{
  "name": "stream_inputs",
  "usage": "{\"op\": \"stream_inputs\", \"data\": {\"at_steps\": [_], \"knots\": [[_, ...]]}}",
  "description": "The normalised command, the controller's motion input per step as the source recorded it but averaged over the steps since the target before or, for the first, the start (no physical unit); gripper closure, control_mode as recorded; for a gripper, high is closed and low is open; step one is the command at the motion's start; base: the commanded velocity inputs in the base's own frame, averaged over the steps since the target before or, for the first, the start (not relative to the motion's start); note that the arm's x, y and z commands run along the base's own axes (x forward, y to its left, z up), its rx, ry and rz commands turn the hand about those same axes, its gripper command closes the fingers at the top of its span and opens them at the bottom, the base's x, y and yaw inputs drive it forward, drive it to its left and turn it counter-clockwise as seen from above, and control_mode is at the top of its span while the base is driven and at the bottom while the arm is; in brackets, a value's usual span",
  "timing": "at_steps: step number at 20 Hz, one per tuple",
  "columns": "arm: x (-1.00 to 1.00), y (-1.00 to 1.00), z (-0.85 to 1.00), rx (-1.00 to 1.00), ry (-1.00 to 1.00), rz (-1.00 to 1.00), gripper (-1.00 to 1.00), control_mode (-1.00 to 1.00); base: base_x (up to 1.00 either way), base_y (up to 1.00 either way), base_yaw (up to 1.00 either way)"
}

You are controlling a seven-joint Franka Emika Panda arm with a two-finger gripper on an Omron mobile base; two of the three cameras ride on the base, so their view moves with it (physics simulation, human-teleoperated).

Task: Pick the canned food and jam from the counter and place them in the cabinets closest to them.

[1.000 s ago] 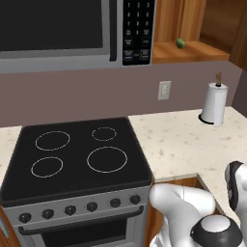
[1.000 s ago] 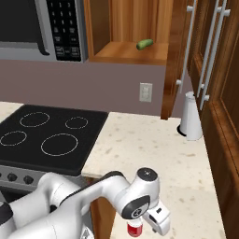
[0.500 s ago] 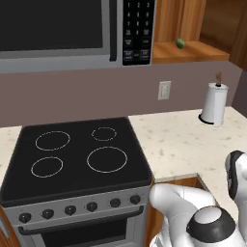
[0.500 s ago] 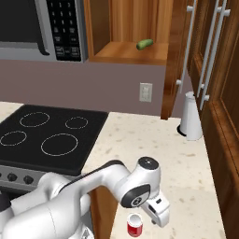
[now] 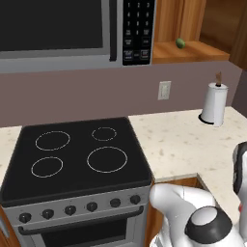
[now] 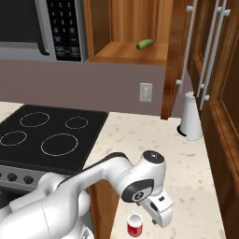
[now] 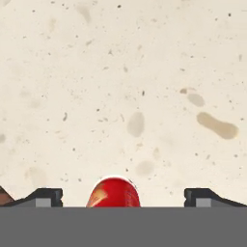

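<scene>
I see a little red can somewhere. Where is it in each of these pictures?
Left base view: I can't find it here.
Right base view: the red can stands on the counter at the bottom edge, beside the gripper.
Hand view: bottom centre, between the open fingertips.
Shared landmark: the speckled counter.

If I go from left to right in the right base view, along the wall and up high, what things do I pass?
Microwave → green thing on the open cabinet shelf → wall outlet → white paper towel roll → tall cabinet doors with silver handles.
</scene>
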Motion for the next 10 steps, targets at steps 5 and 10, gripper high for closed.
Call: {"op": "stream_inputs", "data": {"at_steps": [5,10], "knots": [[-0.53,0.03,-0.02,0.01,-0.04,0.01,-1.00,-1.00,0.00,0.00,0.00],[-0.19,0.29,0.06,0.01,-0.06,0.01,-1.00,-1.00,0.00,0.00,0.00]]}}
